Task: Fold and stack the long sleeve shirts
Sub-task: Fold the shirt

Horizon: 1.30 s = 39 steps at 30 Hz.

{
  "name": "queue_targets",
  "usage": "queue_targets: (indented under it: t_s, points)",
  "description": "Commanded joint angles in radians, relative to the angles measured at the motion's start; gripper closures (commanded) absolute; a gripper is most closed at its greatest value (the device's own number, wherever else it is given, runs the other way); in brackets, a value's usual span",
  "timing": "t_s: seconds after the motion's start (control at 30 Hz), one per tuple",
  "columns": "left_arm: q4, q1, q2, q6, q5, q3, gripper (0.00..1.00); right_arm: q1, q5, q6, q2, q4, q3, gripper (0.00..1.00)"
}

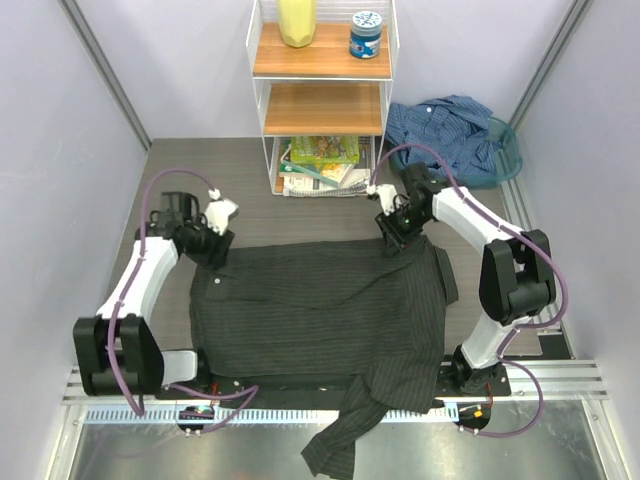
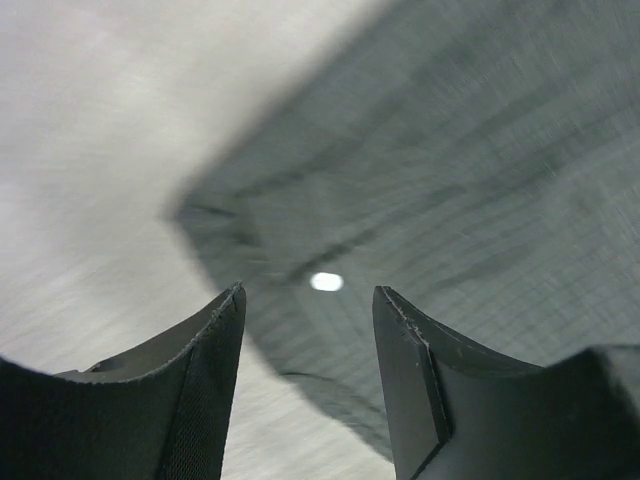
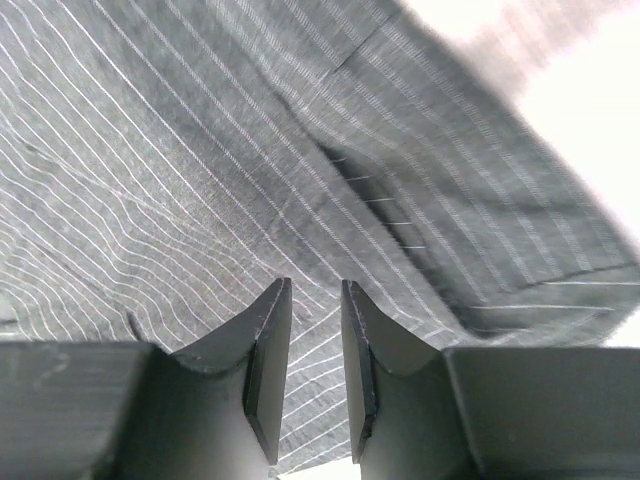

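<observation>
**Surface and room.** Grey-brown table (image 1: 200, 175) with a metal rail (image 1: 320, 398) along the near edge; pale walls on three sides. At the far edge, a white wire shelf (image 1: 322, 95) with wooden boards: yellow container (image 1: 297, 22) and blue-lidded jar (image 1: 366, 34) on top, magazines (image 1: 322, 165) at the bottom. To its right, a teal basket (image 1: 510, 150).

**Hard to make out.** Left wrist view smeared (only one pale button readable). Blue shirt (image 1: 445, 130) crumpled in and over the basket, collar and sleeves not separable. One sleeve (image 1: 345, 430) of the dark shirt draped over the near edge, its end cut off by the frame.

**Dark shirt** (image 1: 320, 310). Charcoal with thin pale pinstripes, spread roughly flat mid-table between the two arms, lightly wrinkled.

**Left gripper** (image 1: 217, 250). At the far left corner of the dark shirt, jaws well apart, nothing between them.

**Right gripper** (image 1: 393, 238). At the far right corner, jaws a narrow slit apart, just over the striped cloth, none of it seen pinched.
</observation>
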Motion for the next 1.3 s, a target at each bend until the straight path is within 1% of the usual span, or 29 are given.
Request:
queue_targets:
  t_s: [0.0,0.13,0.27,0.33,0.37,0.4,0.43,0.5,0.53,0.6,0.63,0.7,0.73,0.77,0.8,0.87,0.9,0.93,0.97,1.0,1.03,1.07,1.1,1.13,1.17,1.2,1.23,1.27]
  points:
    - [-0.072,-0.017,0.109,-0.031,-0.046,-0.065,0.45,0.008,0.090,-0.010,0.036,0.022,-0.042,0.68]
    - [-0.051,-0.017,0.210,-0.044,-0.095,-0.069,0.45,-0.032,0.154,-0.027,0.099,0.046,-0.048,0.68]
    - [0.003,-0.014,0.313,-0.077,-0.129,-0.031,0.46,-0.067,0.228,-0.043,0.210,0.113,-0.016,0.68]
    - [0.033,-0.013,0.391,-0.095,-0.143,0.019,0.47,-0.081,0.247,-0.043,0.259,0.132,0.016,0.68]
    - [0.037,-0.014,0.420,-0.112,-0.146,0.041,0.48,-0.089,0.260,-0.046,0.313,0.144,0.060,0.68]
    - [0.043,-0.013,0.487,-0.121,-0.149,0.064,0.49,-0.101,0.268,-0.046,0.335,0.150,0.088,0.68]
    - [0.044,-0.013,0.520,-0.130,-0.156,0.123,0.49,-0.107,0.273,-0.047,0.359,0.157,0.115,0.68]
    - [0.037,-0.004,0.587,-0.155,-0.153,0.189,0.50,-0.116,0.288,-0.047,0.422,0.166,0.204,0.68]
    - [0.037,0.003,0.641,-0.164,-0.155,0.250,0.50,-0.118,0.294,-0.046,0.442,0.169,0.234,0.68]
    - [0.023,0.009,0.693,-0.186,-0.146,0.321,0.50,-0.124,0.302,-0.047,0.482,0.170,0.312,0.68]
    - [0.017,0.012,0.730,-0.189,-0.137,0.384,0.50,-0.126,0.305,-0.047,0.487,0.169,0.336,0.68]
    - [-0.008,0.013,0.744,-0.177,-0.115,0.433,0.49,-0.138,0.294,-0.055,0.479,0.149,0.395,0.67]
    - [-0.037,0.021,0.733,-0.170,-0.062,0.464,0.48,-0.142,0.291,-0.063,0.468,0.114,0.424,0.66]
    - [-0.052,0.021,0.717,-0.161,-0.037,0.467,0.47,-0.149,0.279,-0.070,0.447,0.088,0.432,0.64]
    - [-0.066,0.023,0.688,-0.122,-0.008,0.464,0.46,-0.164,0.244,-0.095,0.389,0.068,0.433,0.58]
    - [-0.111,0.021,0.568,-0.069,0.075,0.416,0.41,-0.173,0.204,-0.121,0.303,0.008,0.392,0.52]
    - [-0.124,0.024,0.522,0.002,0.101,0.391,0.39,-0.178,0.154,-0.162,0.202,-0.017,0.369,0.46]
    - [-0.166,0.020,0.427,0.041,0.133,0.369,0.27,-0.178,0.136,-0.176,0.153,-0.041,0.303,0.44]
    - [-0.186,0.021,0.384,0.072,0.173,0.315,0.25,-0.176,0.113,-0.197,0.104,-0.056,0.268,0.43]
    - [-0.213,0.020,0.344,0.118,0.199,0.293,0.23,-0.178,0.072,-0.243,0.052,-0.081,0.234,0.41]
    - [-0.256,0.017,0.298,0.182,0.215,0.265,0.19,-0.170,0.029,-0.256,-0.032,-0.115,0.159,0.40]
    - [-0.282,0.006,0.217,0.228,0.257,0.219,0.18,-0.161,0.023,-0.270,-0.073,-0.127,0.119,0.40]
    - [-0.307,-0.023,0.166,0.269,0.276,0.185,0.18,-0.150,0.021,-0.303,-0.107,-0.155,0.038,0.40]
    - [-0.302,-0.074,0.120,0.297,0.281,0.150,0.17,-0.127,0.027,-0.305,-0.163,-0.152,-0.007,0.41]
    - [-0.286,-0.110,0.029,0.296,0.275,0.077,0.16,-0.123,0.024,-0.310,-0.186,-0.150,-0.051,0.41]
    - [-0.267,-0.187,-0.010,0.293,0.270,0.041,0.17,-0.112,0.029,-0.319,-0.203,-0.137,-0.129,0.42]
    - [-0.205,-0.227,-0.043,0.261,0.249,0.008,0.17,-0.101,0.065,-0.305,-0.226,-0.115,-0.168,0.44]
    - [-0.180,-0.270,-0.081,0.258,0.223,-0.029,0.18,-0.086,0.079,-0.297,-0.228,-0.094,-0.200,0.45]
